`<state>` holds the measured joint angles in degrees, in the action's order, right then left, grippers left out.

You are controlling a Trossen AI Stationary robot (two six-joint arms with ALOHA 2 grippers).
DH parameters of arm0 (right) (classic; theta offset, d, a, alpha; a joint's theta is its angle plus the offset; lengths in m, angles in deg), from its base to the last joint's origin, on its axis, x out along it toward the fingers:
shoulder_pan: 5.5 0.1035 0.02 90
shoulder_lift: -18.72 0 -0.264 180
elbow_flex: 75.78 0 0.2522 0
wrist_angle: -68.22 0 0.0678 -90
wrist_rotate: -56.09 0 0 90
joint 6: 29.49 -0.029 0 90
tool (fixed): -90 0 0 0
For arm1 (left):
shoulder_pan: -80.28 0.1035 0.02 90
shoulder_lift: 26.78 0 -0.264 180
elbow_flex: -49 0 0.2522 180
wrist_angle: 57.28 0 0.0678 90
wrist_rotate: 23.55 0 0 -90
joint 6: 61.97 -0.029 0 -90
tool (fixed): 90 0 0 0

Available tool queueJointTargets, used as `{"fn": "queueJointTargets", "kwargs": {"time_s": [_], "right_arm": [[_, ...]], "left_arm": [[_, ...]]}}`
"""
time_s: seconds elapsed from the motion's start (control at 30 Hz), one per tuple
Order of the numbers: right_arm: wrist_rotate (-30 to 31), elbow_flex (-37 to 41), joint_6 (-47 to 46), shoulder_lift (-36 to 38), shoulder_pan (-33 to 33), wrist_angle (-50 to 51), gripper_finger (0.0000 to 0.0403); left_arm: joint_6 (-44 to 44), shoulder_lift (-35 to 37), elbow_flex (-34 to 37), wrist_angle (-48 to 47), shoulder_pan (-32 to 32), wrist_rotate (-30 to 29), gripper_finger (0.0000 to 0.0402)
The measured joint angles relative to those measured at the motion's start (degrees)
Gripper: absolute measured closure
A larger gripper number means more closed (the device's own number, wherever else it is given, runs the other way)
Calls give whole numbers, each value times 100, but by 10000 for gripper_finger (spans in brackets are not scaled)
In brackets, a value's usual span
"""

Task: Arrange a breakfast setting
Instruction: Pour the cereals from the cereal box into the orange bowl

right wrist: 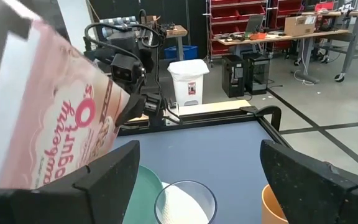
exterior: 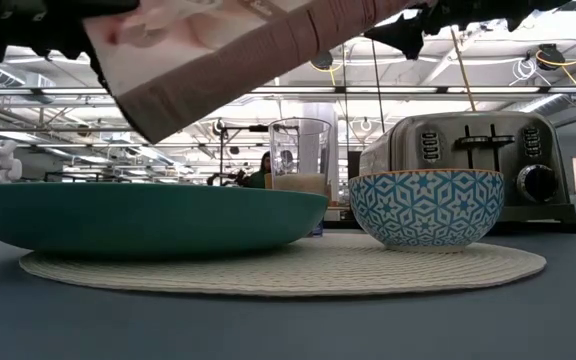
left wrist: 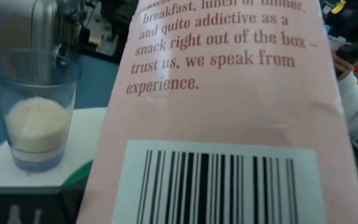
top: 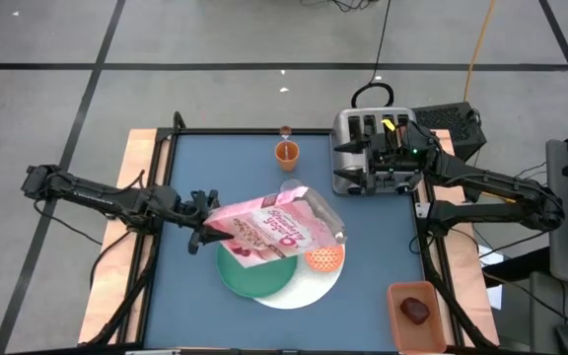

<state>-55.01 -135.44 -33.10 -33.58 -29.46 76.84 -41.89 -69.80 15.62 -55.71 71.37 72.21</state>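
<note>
The pink cereal box (top: 269,225) hangs slanted over the green plate (top: 252,271), which lies on the large white round placemat (top: 309,288). My left gripper (top: 203,229) is shut on the box's end toward the table's left. The box's barcode side (left wrist: 229,112) fills the left wrist view and hides the fingers. The small orange bowl (top: 324,258) stands on the white placemat's right part. The glass of milk (left wrist: 35,118) stands behind the plate. The orange cup (top: 286,151) stands farther back. My right gripper (right wrist: 197,162) waits open by the toaster. My left gripper holds the box by its end toward the table's left (top: 219,229), coming roughly level from that side. The box itself hides the fingers in the wrist view. The box is lifted clear above the green plate (exterior: 148,215) and tilted, its free end (exterior: 348,20) higher.
The silver toaster (top: 368,148) stands at the table's back right. A pinkish-brown tray (top: 417,311) with a dark red thing sits on the near right corner. Bare blue tabletop (top: 205,173) lies at the far left.
</note>
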Motion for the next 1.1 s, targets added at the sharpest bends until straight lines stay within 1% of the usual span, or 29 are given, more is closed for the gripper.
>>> {"fn": "queueJointTargets", "kwargs": {"time_s": [0.1,0.2,0.27,0.37,0.57,0.77,1.0,1.1], "right_arm": [[0,-1,0,1,1,0,78],[0,1,0,1,1,1,78],[0,1,1,-1,1,3,78],[0,1,0,1,1,4,78],[0,1,0,-1,1,28,78],[0,1,1,-1,0,28,78],[0,1,0,0,1,26,78],[0,1,0,-1,-1,28,78]], "left_arm": [[57,0,-158,-365,-28,2,167],[69,0,-550,-1292,-28,-11,167],[-36,0,-831,-1913,-32,-132,167],[-66,-4,-1106,-2400,-28,-205,167],[-48,-4,-1220,-2615,-30,-219,167],[238,-7,-1220,-2932,-30,-209,167],[452,-7,-1232,-2971,-32,-86,167],[465,-11,-1442,-3318,-31,-85,167]]}}
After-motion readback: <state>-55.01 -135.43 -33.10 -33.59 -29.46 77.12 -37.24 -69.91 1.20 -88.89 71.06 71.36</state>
